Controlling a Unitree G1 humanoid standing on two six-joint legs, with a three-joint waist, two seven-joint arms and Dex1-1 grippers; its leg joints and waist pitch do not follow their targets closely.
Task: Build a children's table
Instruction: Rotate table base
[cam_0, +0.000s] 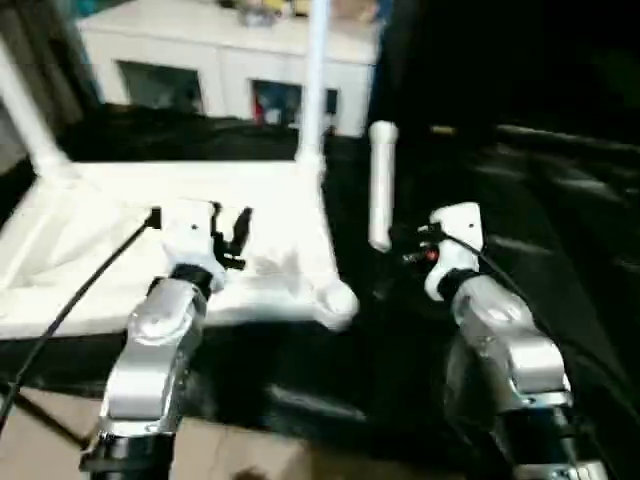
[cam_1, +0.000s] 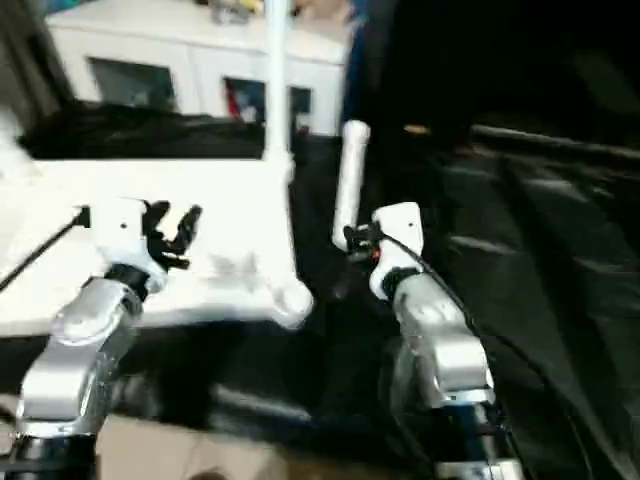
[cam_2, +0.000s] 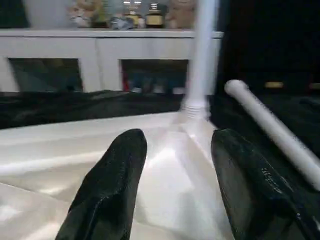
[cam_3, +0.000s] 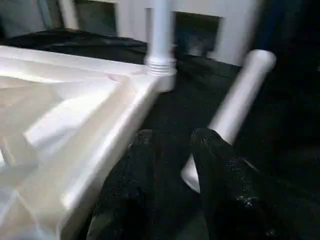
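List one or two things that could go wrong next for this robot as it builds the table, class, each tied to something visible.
1. The right gripper holds a loose leg near its lower end, so the long part above could tip or slip.
2. That leg stands close to the fitted leg at the tabletop corner; swinging it may knock that one.
3. The left gripper hovers open over the tabletop, not bracing it, so pushing a leg in could shift it.

Probably a home: glass-doored cabinet (cam_2: 105, 60) bearing trinkets (cam_2: 130, 12).
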